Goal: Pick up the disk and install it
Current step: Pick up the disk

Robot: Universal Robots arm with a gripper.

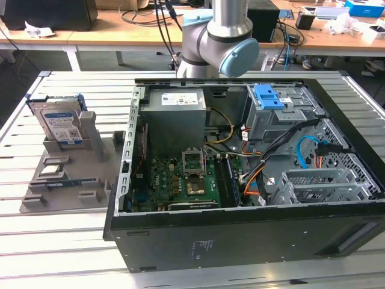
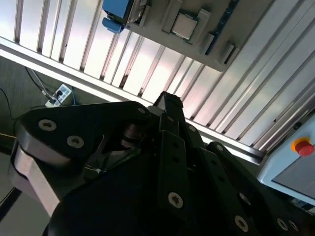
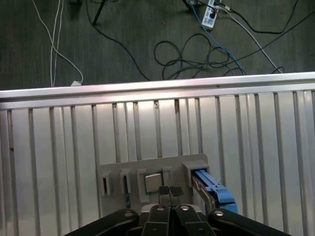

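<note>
Standing upright in grey holder (image 1: 63, 194): disk (image 1: 60, 123) (beside open case (image 1: 240, 236)).

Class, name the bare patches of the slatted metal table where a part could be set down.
Slatted metal table: bare between the grey plastic parts holder and the near edge, and behind the holder. Crowded: the open black computer case, full of boards and cables.

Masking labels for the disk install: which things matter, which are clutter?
Job: disk, standing in the grey holder; gripper; open PC case.
Clutter: chip in the holder; power supply; floor power strip; blue box on the desk.
</note>
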